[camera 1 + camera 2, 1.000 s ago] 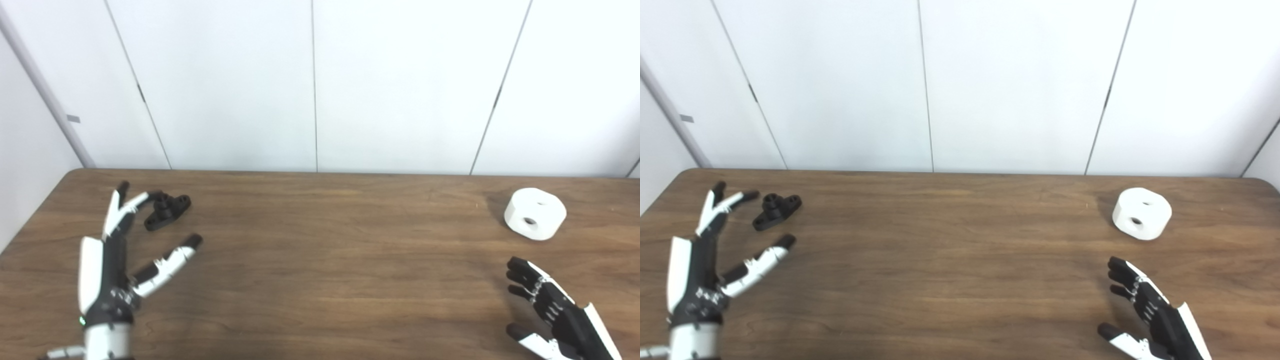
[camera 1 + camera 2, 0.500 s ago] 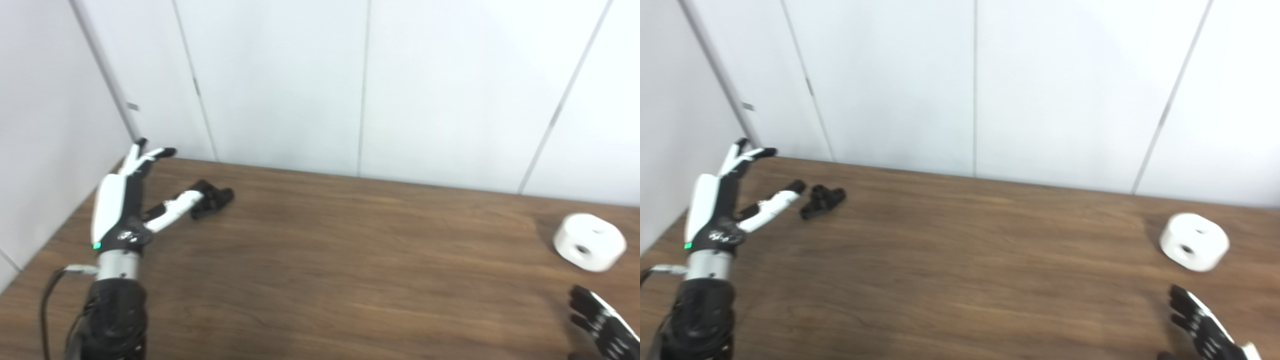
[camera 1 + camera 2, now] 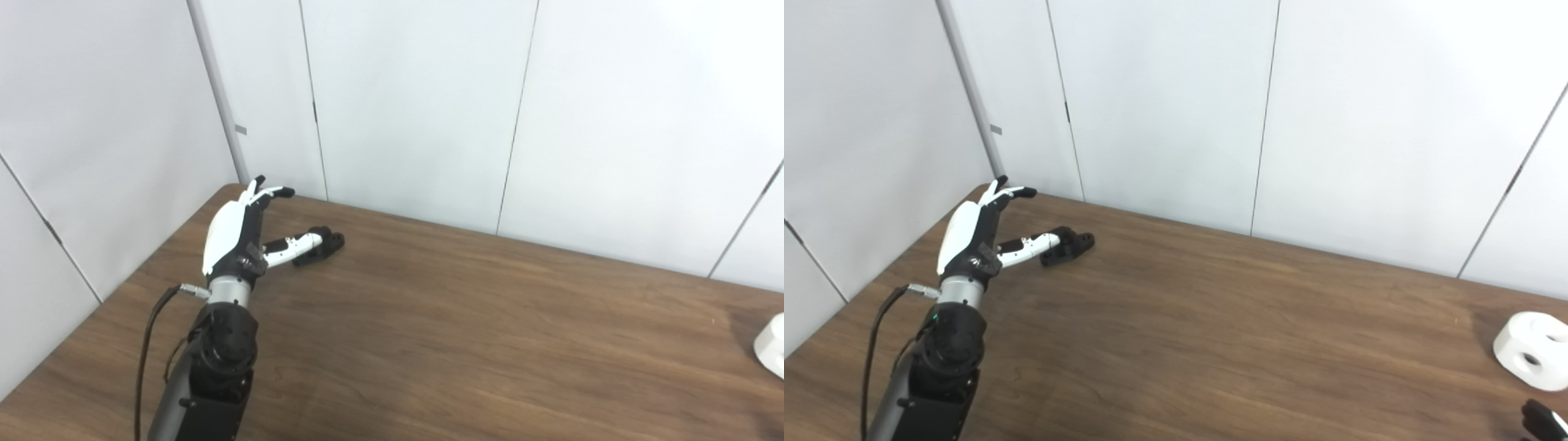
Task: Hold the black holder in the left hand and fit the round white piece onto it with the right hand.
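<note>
The black holder point(image 3: 323, 244) lies flat on the wooden table point(image 3: 465, 318) near its far left corner. My left hand point(image 3: 239, 236) is open beside it, to its left. The fingers point(image 3: 1010, 192) point toward the wall above the table's corner, and the thumb point(image 3: 1032, 245) stretches right until its tip overlaps the holder's point(image 3: 1073, 242) near end. The round white piece point(image 3: 1534, 350) with holes rests at the far right, cut by the frame edge in the left eye view. Only dark fingertips of my right hand point(image 3: 1542, 421) show at the bottom right corner.
White wall panels point(image 3: 416, 104) stand right behind the table's far edge, and another panel point(image 3: 92, 135) runs along its left side. A cable point(image 3: 147, 343) hangs from my left forearm. Bare wood lies between the holder and the white piece.
The camera has swung left, shifting the whole scene right. My left hand has reached farther forward, its thumb now above the holder. The right hand has nearly left the picture.
</note>
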`<act>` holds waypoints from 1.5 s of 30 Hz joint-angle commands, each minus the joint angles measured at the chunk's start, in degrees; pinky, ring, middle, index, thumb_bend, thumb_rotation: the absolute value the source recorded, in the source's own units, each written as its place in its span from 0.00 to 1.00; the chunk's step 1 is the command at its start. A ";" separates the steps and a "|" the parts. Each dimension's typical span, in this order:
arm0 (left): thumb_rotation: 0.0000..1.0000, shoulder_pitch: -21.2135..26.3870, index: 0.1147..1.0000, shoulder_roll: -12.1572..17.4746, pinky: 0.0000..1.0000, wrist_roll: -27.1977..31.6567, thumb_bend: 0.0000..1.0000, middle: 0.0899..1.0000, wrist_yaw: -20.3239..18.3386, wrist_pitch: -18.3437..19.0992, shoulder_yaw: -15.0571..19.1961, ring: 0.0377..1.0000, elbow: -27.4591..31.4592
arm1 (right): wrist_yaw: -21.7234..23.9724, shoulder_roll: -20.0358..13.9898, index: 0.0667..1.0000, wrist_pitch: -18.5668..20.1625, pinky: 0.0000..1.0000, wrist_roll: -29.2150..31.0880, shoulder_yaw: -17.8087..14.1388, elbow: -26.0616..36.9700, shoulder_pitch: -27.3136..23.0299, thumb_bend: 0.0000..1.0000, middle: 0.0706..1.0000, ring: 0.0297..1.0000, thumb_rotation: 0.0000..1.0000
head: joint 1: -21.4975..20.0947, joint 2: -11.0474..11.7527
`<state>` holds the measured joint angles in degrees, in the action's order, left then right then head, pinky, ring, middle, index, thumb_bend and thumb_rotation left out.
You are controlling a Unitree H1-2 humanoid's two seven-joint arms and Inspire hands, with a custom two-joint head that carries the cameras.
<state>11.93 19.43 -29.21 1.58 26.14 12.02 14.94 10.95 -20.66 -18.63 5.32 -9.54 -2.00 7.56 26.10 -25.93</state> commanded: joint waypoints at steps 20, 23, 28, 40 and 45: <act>0.28 6.08 0.83 6.84 1.00 0.50 0.97 1.00 0.33 -0.48 -1.56 1.00 -12.62 | -0.06 1.72 0.90 -1.77 0.89 0.33 0.53 -5.20 2.38 0.68 0.91 0.92 0.63 | 0.62 0.81; 0.24 6.46 0.82 7.64 1.00 0.24 0.99 1.00 0.65 -0.41 -2.10 1.00 -13.86 | 0.29 1.70 0.90 -2.24 0.89 1.03 0.39 -5.51 2.53 0.67 0.91 0.92 0.61 | 0.75 0.85; 0.22 7.27 0.82 8.81 1.00 0.21 1.00 1.00 0.44 0.10 -2.56 1.00 -15.66 | 0.49 1.59 0.90 -2.04 0.90 1.44 0.34 -5.29 2.71 0.68 0.92 0.93 0.61 | 0.72 0.61; 0.23 8.02 0.76 10.64 1.00 -4.56 1.00 1.00 2.73 -0.61 -8.54 1.00 -23.50 | 0.51 1.92 0.91 -1.98 0.91 2.03 0.37 -4.21 3.40 0.67 0.92 0.93 0.60 | -0.26 0.58; 0.21 8.43 0.73 10.14 1.00 -5.86 1.00 1.00 4.14 0.20 -10.07 1.00 -25.72 | 0.71 2.13 0.91 -1.84 0.92 2.78 0.36 -3.69 3.69 0.66 0.93 0.94 0.59 | -0.45 0.56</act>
<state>17.69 27.67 -33.40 3.72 26.40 1.78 -11.55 11.55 -20.93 -19.88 7.00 -10.14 -2.35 7.76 25.75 -25.31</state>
